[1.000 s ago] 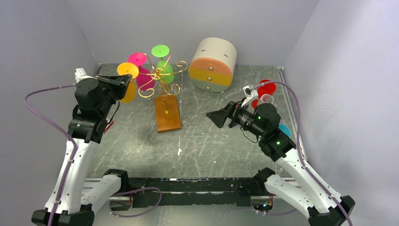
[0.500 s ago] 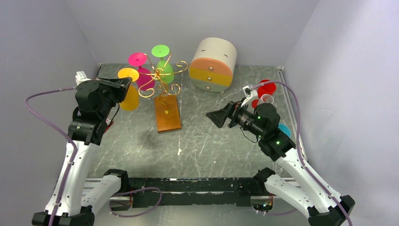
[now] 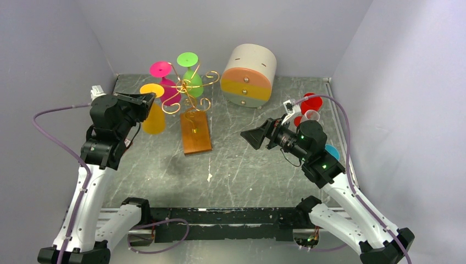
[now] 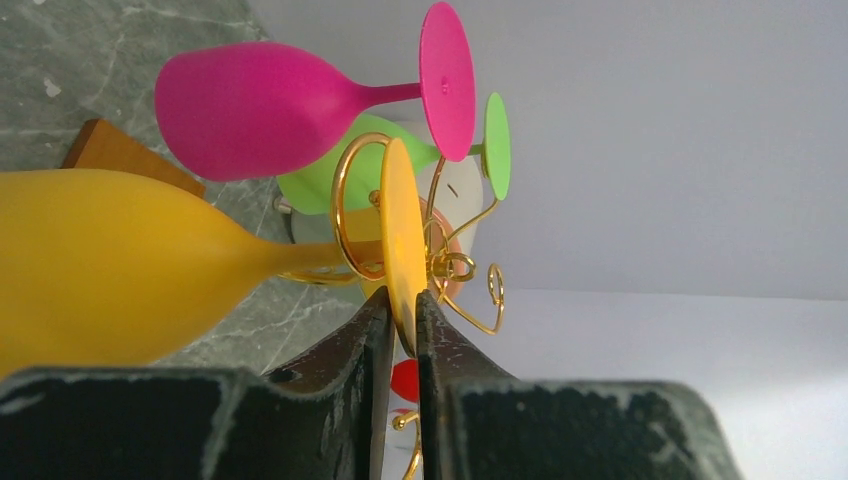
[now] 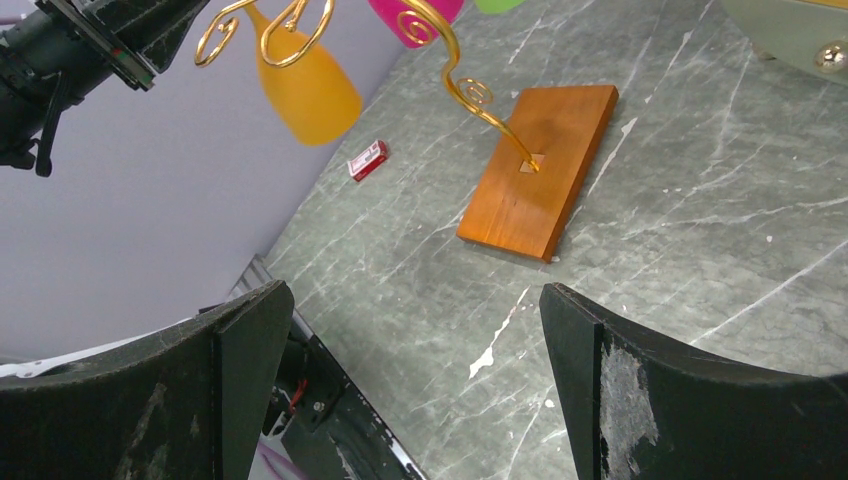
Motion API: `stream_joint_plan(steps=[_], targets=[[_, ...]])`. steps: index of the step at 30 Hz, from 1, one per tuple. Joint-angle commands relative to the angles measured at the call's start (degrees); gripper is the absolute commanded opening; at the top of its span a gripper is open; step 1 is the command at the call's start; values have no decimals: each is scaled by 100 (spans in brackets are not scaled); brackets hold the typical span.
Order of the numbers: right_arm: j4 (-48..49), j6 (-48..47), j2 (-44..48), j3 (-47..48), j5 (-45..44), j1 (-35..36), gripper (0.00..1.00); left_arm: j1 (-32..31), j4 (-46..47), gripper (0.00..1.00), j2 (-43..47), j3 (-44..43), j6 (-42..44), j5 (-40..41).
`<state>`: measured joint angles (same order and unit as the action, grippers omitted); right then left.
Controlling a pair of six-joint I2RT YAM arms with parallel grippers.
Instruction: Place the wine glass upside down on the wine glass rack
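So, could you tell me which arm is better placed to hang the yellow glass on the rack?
Left. The left gripper is shut on the foot of the yellow glass, right at a curl of the rack; the right gripper hangs open, away from it.

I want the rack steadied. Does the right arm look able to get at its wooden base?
Likely yes: the right gripper is open and faces the wooden base across bare table, with nothing standing between them.

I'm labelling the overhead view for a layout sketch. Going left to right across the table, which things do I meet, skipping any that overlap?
yellow glass → wooden base of the rack → round drawer box → red cups
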<state>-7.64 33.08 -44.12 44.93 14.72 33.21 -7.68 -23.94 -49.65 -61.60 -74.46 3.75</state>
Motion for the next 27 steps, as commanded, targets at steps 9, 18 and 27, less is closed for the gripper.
stream_joint_plan(steps=[9,18,27], targets=[[53,-124,44,43,-47,0,100,56,-271,30,194,35,-12,22],[90,-119,2,-25,-27,3,100,57,-497,34,499,43,154,555],[124,-86,-54,-97,-90,-4,100,56,-858,34,779,44,401,1038]])
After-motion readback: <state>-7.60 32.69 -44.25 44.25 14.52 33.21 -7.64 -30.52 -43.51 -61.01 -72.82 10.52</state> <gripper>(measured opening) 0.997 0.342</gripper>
